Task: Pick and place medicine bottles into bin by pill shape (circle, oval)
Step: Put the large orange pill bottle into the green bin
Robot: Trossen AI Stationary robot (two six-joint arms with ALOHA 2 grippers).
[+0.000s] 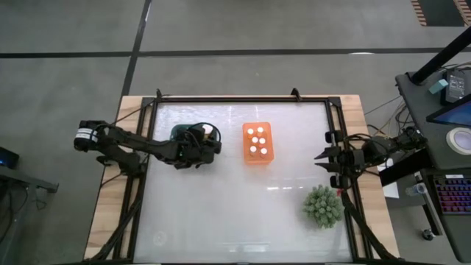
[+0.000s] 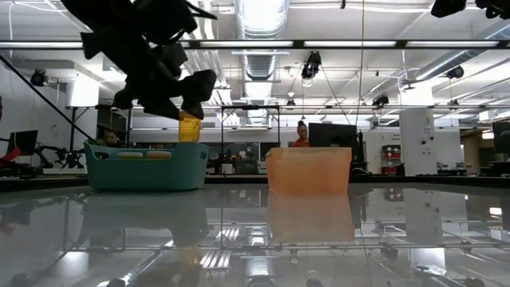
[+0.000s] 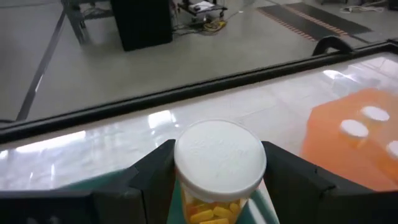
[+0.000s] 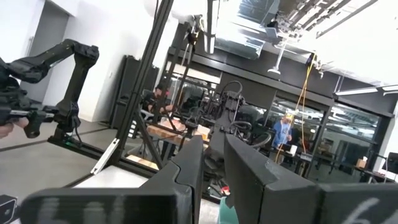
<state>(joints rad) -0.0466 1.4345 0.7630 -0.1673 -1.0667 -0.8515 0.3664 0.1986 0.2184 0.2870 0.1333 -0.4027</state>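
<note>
The left tool (image 3: pixel 217 180) is gripping an amber plastic medicine bottle with a round white cap (image 3: pixel 220 163), one dark finger on each side of it, jaws spread approx. to the bottle's width. Yellow pills are showing through the bottle wall under the cap; their shape is too unclear to call. No label or writing is readable on it.

In the low view the bottle (image 2: pixel 189 127) is hanging in the air w/ the tool above the teal plastic bin (image 2: pixel 146 167), not touching it. In the high view the left tool (image 1: pixel 193 143) is sitting right over that teal bin (image 1: pixel 181 132).

Beside the teal bin, toward the surface's middle, an orange translucent plastic bin (image 1: pixel 258 143) is holding five or so white-capped bottles (image 1: pixel 256 140), standing upright.

The right tool (image 1: pixel 324 158) is waiting on the far side of the orange bin from the teal bin, near the surface's edge; its fingers are nearly together w/ nothing between them. A spiky green plant (image 1: pixel 322 206) is standing on the glossy white surface (image 1: pixel 235 213), near the right tool, well apart from the teal bin.
</note>
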